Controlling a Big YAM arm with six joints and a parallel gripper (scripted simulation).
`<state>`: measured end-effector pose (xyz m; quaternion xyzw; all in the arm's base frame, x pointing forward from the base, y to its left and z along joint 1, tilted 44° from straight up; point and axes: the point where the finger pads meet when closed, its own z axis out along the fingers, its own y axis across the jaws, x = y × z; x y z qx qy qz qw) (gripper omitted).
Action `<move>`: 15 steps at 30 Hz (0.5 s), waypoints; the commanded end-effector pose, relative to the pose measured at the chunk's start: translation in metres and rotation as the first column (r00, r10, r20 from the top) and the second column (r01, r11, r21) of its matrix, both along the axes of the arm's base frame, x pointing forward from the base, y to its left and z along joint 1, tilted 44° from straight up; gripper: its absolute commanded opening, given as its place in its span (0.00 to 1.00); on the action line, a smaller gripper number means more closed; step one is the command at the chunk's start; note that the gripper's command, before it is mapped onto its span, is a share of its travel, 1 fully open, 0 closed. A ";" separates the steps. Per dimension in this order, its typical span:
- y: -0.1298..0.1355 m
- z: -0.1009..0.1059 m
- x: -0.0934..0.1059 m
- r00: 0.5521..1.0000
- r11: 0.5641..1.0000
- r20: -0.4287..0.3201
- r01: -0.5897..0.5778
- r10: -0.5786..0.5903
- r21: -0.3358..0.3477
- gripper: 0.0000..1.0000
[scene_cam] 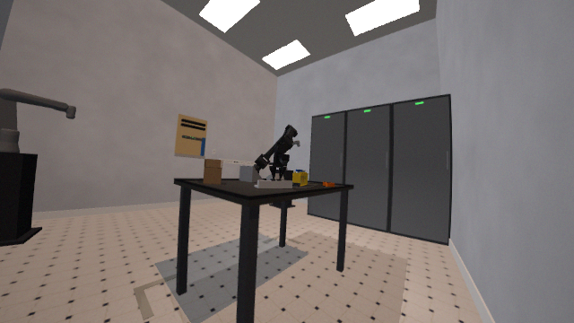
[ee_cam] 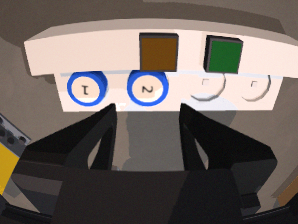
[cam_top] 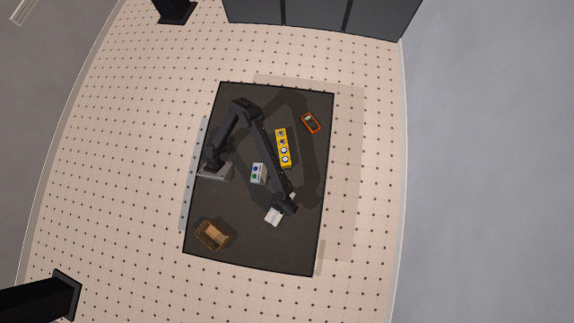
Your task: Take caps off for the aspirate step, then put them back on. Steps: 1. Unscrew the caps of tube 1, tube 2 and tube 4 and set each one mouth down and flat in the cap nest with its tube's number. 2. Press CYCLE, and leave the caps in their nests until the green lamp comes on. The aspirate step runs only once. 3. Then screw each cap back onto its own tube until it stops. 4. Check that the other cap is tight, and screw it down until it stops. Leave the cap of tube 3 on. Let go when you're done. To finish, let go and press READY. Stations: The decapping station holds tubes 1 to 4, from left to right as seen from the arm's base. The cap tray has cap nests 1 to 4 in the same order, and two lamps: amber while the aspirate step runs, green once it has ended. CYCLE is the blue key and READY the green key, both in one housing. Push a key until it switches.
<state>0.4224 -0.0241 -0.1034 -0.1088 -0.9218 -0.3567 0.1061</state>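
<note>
In the wrist view the white cap tray (ee_cam: 153,70) lies right below my gripper (ee_cam: 148,110). Blue caps sit flat in nest 1 (ee_cam: 87,88) and nest 2 (ee_cam: 148,87). Nest 3 (ee_cam: 208,86) and nest 4 (ee_cam: 254,86) are empty. The fingers stand apart on either side of the nest 2 cap, a little above it, with nothing between them. The amber lamp (ee_cam: 158,51) and the green lamp (ee_cam: 222,55) both look dark. In the overhead view the yellow decapping station (cam_top: 282,148) shows two blue caps at its near end, and the gripper (cam_top: 287,207) hangs over the tray (cam_top: 273,216).
The key housing (cam_top: 257,173) with the blue and green keys stands between the arm base and the decapping station. An open cardboard box (cam_top: 213,234) sits at the table's front left corner. An orange meter (cam_top: 310,122) lies beyond the decapping station.
</note>
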 end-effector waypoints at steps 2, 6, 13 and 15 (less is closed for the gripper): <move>-0.033 0.031 0.022 0.998 1.000 0.061 0.007 -0.006 -0.011 0.47; -0.040 0.038 0.023 0.998 1.000 0.062 0.007 -0.006 -0.012 0.47; -0.065 0.064 0.026 0.998 1.000 0.063 0.006 -0.006 -0.015 0.47; -0.072 0.072 0.027 0.998 1.000 0.063 0.006 -0.005 -0.016 0.47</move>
